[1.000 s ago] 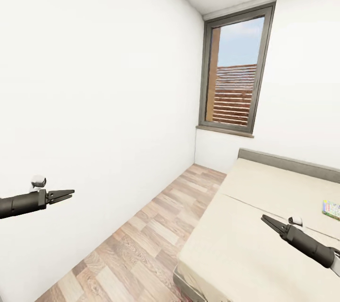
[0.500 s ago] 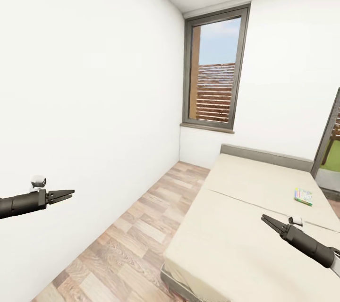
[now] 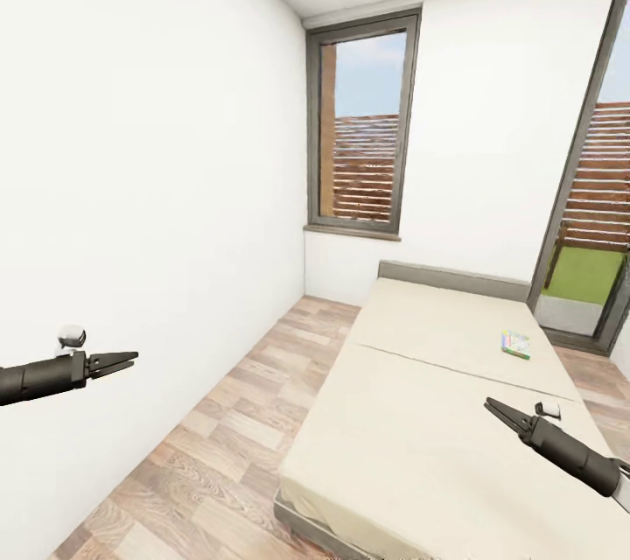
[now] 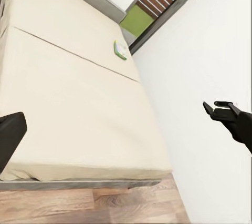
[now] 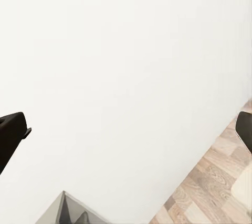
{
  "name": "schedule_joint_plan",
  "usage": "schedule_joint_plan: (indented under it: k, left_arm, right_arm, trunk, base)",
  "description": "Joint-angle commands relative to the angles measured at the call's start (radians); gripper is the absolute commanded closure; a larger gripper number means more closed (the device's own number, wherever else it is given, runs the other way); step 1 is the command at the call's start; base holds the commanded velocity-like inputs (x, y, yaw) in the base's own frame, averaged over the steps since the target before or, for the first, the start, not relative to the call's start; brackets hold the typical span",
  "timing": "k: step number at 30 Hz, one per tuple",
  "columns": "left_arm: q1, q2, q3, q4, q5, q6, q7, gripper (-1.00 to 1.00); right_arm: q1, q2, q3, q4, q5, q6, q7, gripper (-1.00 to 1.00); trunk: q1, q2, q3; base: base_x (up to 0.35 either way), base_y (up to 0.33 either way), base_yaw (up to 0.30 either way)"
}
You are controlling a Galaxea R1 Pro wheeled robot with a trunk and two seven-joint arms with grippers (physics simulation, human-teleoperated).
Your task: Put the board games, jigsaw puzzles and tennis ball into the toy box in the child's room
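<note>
Board game (image 3: 515, 343) on bed (image 3: 420, 420), beyond right end effector (image 3: 497, 409)

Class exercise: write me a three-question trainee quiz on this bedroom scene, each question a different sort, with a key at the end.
1. True or false: a board game lies on the bed.
2. Multiple choice: the board game lies nearer which side of the bed? A) the side by the wood floor B) the side by the glass door C) dead centre
3. Fill in: the left gripper and right gripper hold ____.

Key: 1 true. 2 B. 3 nothing; both hang in the air, their jaws open.
</note>
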Motion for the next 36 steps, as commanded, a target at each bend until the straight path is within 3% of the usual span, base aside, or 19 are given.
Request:
schedule_joint_plan:
  k: [1,36]
  left_arm:
    - [0.0,-0.001,0.001,-0.001,-0.006,0.01,-0.007,-1.0]
    - [0.0,-0.01,0.001,0.001,-0.008,0.01,-0.007,-1.0]
  right_arm:
    - [-0.001,0.0,-0.005,0.001,0.004,0.011,0.003,-1.0]
    - [-0.001,0.0,-0.005,0.001,0.004,0.011,0.003,-1.0]
  trunk:
    - [0.0,-0.001,-0.001]
    - [0.0,-0.001,-0.025]
  base:
    - [0.0,0.0,-0.246]
    - [0.0,0.0,-0.25]
